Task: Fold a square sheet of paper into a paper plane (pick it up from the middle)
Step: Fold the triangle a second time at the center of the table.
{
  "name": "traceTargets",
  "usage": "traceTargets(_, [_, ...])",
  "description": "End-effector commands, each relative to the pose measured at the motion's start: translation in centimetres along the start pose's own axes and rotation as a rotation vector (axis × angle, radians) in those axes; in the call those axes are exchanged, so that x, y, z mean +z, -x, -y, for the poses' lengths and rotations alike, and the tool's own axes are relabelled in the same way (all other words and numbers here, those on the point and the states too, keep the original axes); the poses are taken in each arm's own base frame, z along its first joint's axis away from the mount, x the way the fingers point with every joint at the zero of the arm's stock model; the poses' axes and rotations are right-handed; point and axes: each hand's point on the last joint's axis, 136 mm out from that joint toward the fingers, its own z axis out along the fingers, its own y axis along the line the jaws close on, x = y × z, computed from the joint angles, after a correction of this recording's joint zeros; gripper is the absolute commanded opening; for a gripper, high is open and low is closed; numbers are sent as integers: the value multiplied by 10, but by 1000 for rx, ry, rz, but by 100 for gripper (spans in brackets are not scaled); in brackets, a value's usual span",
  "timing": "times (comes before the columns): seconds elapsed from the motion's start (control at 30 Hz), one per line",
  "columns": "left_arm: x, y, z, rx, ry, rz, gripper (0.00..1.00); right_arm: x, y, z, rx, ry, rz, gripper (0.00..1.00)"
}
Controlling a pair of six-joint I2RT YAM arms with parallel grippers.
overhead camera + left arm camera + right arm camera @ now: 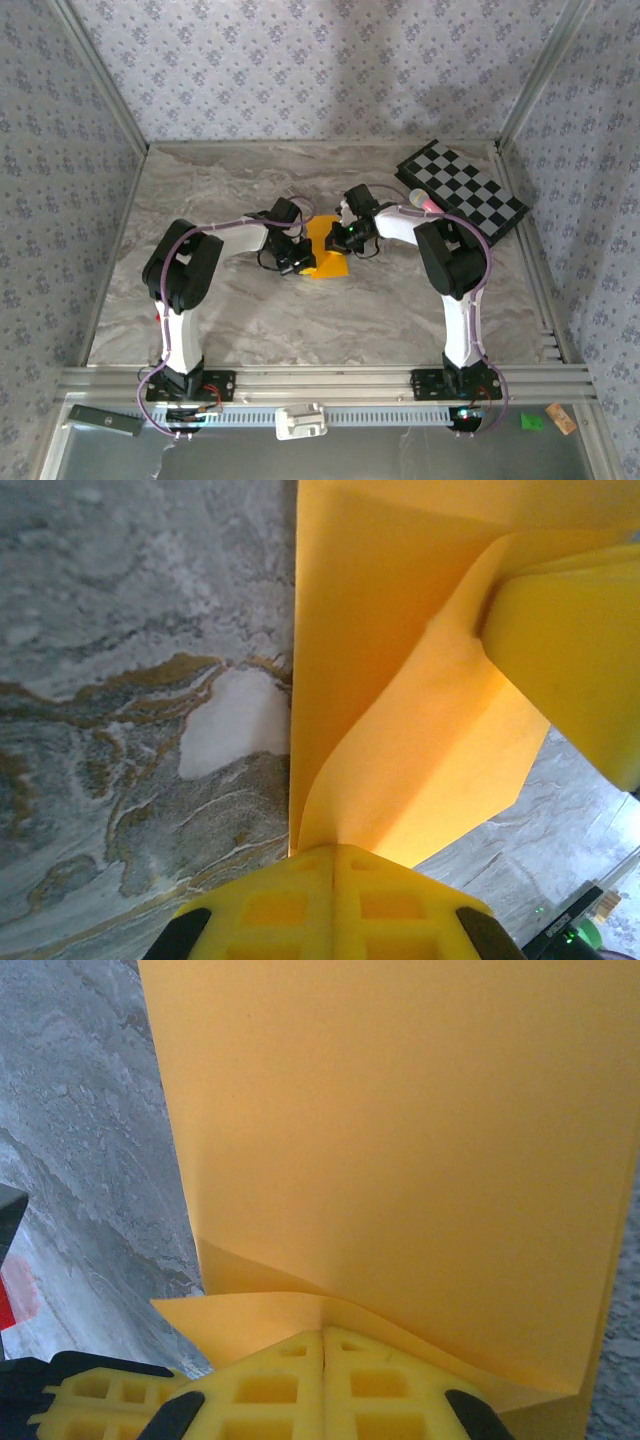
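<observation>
The square sheet of paper (325, 252) is orange-yellow and lies partly folded on the marble table between the two arms. My left gripper (297, 257) is shut on its left part. In the left wrist view the yellow fingertips (335, 858) meet on a raised flap of the paper (400, 680), and a finger of the other gripper (570, 650) shows at the upper right. My right gripper (341, 237) is shut on the sheet near its middle. Its fingertips (323, 1338) pinch a raised fold of the paper (400, 1130). A paper plane is out of view.
A black-and-white checkered board (462, 186) lies at the back right, with a pink-tipped stick (425, 203) at its near corner. Patterned walls close the table on three sides. An aluminium rail (330, 382) runs along the front edge.
</observation>
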Motion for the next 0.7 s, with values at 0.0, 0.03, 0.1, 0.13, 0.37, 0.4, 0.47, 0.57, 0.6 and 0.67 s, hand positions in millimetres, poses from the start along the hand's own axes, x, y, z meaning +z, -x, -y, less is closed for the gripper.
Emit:
traceTargets(0.0, [0, -27, -34, -10, 132, -60, 0, 22, -43, 74, 105, -235, -134, 3])
traceTargets(0.03, [-2, -28, -37, -8, 144, -59, 0, 22, -43, 73, 103, -234, -134, 3])
traceTargets(0.1, [-5, -28, -36, 3, 150, -52, 0, 22, -43, 74, 105, -236, -133, 3])
traceTargets(0.13, [-9, -27, -32, 12, 141, -44, 0, 21, -43, 74, 104, -237, -132, 3])
traceTargets(0.37, [-42, 7, 36, 108, -48, 114, 0, 21, -45, 77, 110, -244, -134, 3])
traceTargets(0.4, [-43, 10, 41, 112, -65, 127, 0, 21, -45, 77, 111, -243, -134, 3])
traceTargets(0.47, [-41, 16, 49, 113, -100, 142, 0, 21, -44, 77, 110, -243, -133, 3])
traceTargets(0.57, [-31, 20, 50, 100, -101, 122, 0, 21, -44, 77, 112, -242, -132, 3])
traceTargets(0.6, [-29, 20, 50, 100, -99, 119, 0, 20, -44, 77, 112, -241, -132, 3])
traceTargets(0.67, [-26, 21, 47, 97, -79, 117, 0, 20, -44, 77, 113, -241, -133, 3])
